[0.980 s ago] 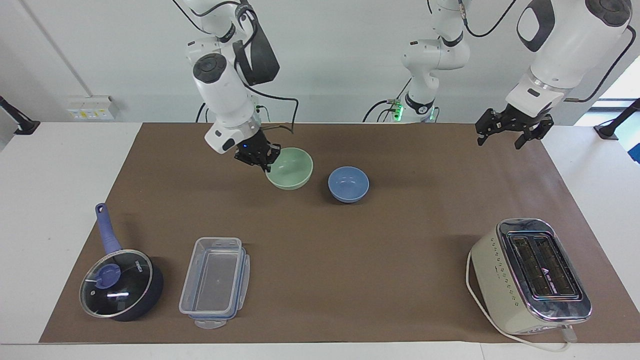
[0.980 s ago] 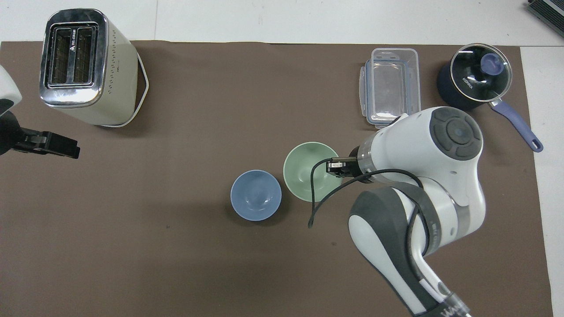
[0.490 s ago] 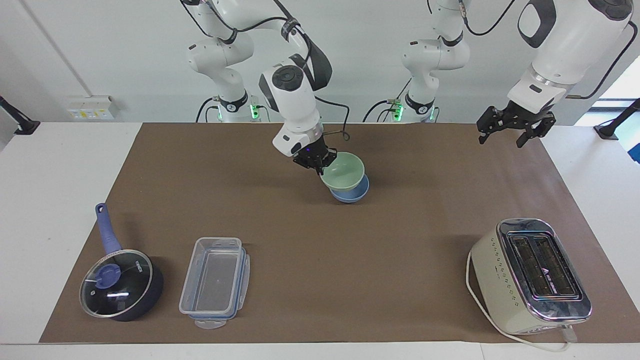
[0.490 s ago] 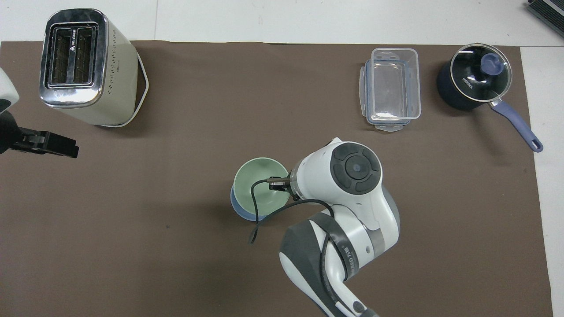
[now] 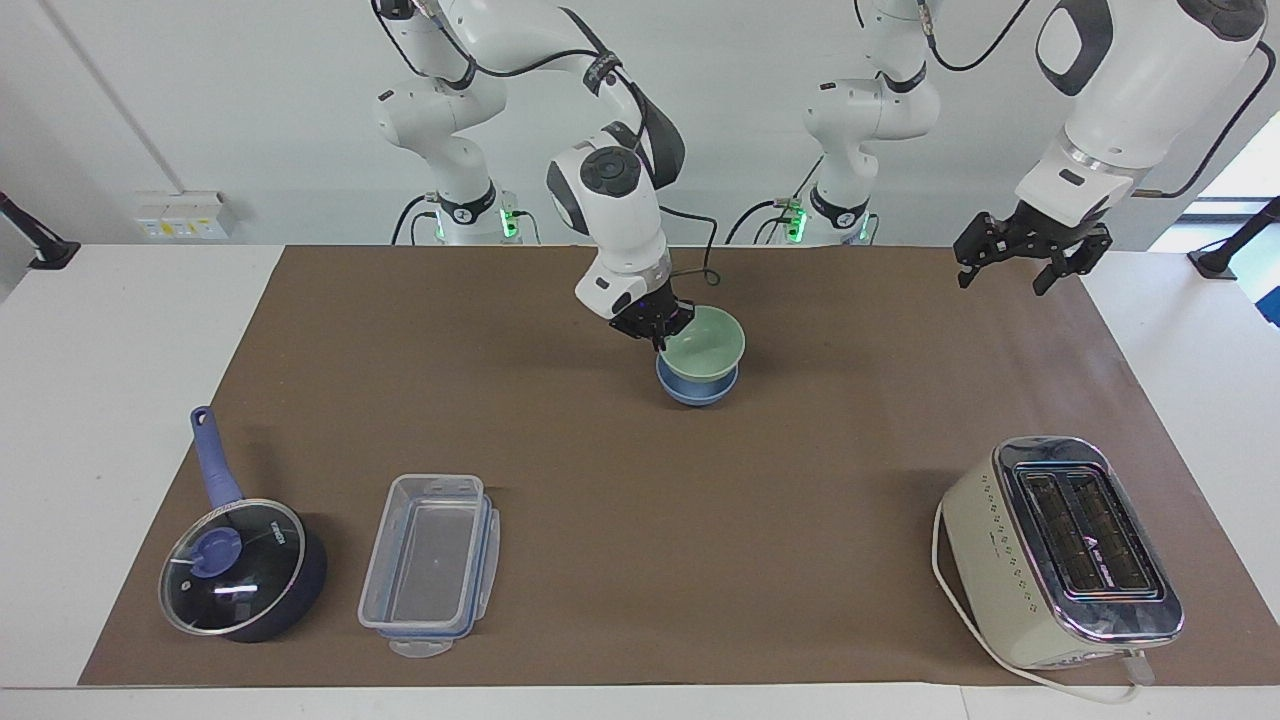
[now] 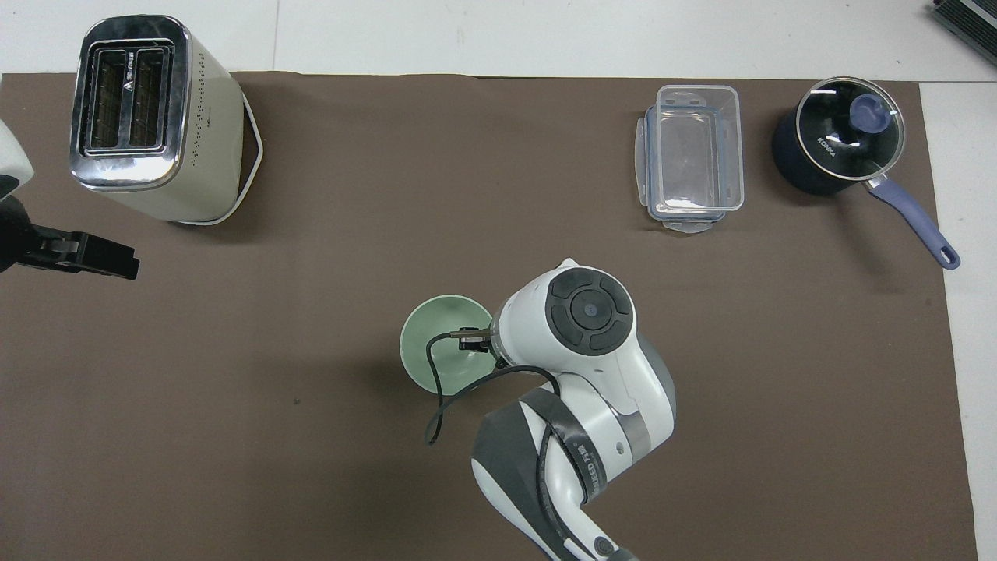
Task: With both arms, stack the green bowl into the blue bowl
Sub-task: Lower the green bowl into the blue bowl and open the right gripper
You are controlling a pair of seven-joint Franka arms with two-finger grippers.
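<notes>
The green bowl (image 5: pixel 705 343) is held just above the blue bowl (image 5: pixel 697 388), tilted a little, its rim raised clear above the blue rim; from overhead the green bowl (image 6: pixel 436 352) covers the blue one entirely. The pair is near the middle of the brown mat (image 5: pixel 640 480), in the half nearer the robots. The right claw (image 5: pixel 660 330) is clamped on the green bowl's rim, at the edge toward the right arm's end of the desk, its fingertips pinched together on the wall; in the overhead view the white wrist hides most of the claw, and a black cable loops across the bowl's mouth. The left claw (image 5: pixel 1010 268) hangs in the air over the mat's edge at the left arm's end, well apart from the bowls, its fingers spread and holding nothing; the left arm waits there. Farther from the robots, at the left arm's end, a cream toaster (image 5: pixel 1060 555) stands with its white cord curling beside it. At the right arm's end, also far from the robots, a clear plastic box (image 5: pixel 430 565) lies beside a dark saucepan (image 5: pixel 240 570) with a glass lid and a blue handle. The white desk (image 5: pixel 100 400) shows around the mat.
</notes>
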